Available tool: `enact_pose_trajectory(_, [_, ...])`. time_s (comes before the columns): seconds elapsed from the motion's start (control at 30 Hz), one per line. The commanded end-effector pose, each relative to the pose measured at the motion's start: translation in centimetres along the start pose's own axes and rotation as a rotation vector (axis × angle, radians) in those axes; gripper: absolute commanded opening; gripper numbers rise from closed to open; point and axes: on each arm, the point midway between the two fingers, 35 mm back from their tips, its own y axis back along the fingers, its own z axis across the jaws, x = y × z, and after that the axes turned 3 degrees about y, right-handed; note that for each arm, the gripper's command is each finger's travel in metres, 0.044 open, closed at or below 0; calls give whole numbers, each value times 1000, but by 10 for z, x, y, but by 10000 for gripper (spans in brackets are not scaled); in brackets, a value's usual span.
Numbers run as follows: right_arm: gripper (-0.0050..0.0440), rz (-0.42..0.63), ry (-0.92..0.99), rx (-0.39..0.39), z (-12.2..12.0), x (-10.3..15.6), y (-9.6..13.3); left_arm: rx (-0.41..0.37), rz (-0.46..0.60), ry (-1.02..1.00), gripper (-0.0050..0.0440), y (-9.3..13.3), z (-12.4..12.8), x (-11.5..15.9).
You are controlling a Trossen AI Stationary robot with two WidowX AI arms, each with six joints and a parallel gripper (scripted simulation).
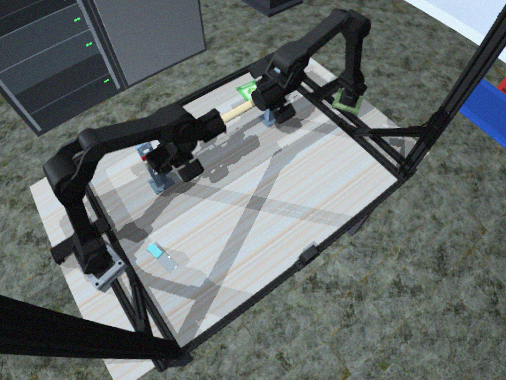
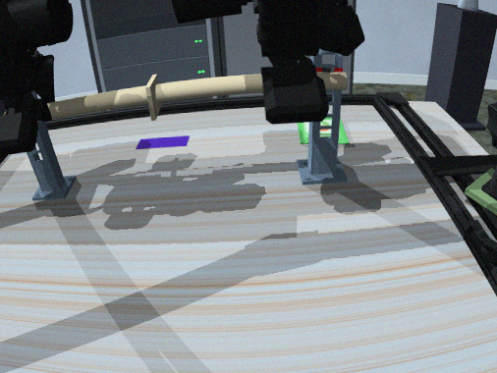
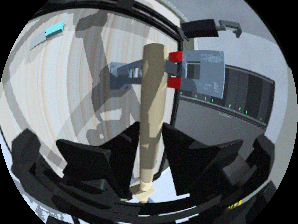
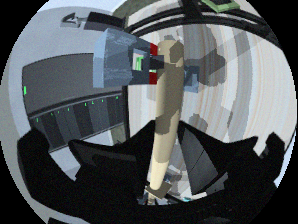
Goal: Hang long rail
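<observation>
The long tan rail (image 1: 235, 114) (image 2: 196, 89) (image 3: 152, 100) (image 4: 167, 100) is held in the air across the back of the table, sloping a little down toward the left arm's end. My left gripper (image 1: 172, 160) (image 2: 20, 123) (image 3: 150, 125) is shut on it next to one grey post (image 1: 159, 180) (image 2: 46, 162) (image 3: 205, 75). My right gripper (image 1: 272, 102) (image 2: 295, 93) (image 4: 166, 124) is shut on it next to the other post (image 1: 269, 119) (image 2: 321, 147) (image 4: 117, 57). Each rail end lies beside its post's red marks (image 3: 175, 56) (image 4: 154, 49) (image 2: 330, 70). I cannot tell whether the hooks sit in the slots.
A purple patch (image 2: 163, 142) and a green patch (image 2: 306, 134) (image 1: 246, 91) lie on the table near the posts. A small cyan block (image 1: 155, 250) (image 3: 54, 31) lies near the left arm's base. A black frame (image 1: 350, 127) borders the table. A server rack (image 1: 50, 50) stands behind.
</observation>
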Motion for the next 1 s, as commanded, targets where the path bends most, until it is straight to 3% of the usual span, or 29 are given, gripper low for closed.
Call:
enact_pose_trajectory(0.0, [0,12,-18,0,3,1,0,29,-12,8,0,-6,-5,0])
enact_pose_trajectory(0.83, [0,12,-18,0,-4,2,-9,29,-12,8,0,-15,2,0])
enact_pose_trajectory(0.87, [24,7,-5,-8,-4,0,-6,12,-1,-1,24,-5,2,0])
enact_pose_trajectory(0.97, [96,7,-5,-8,-4,0,-6,12,-1,-1,96,-5,2,0])
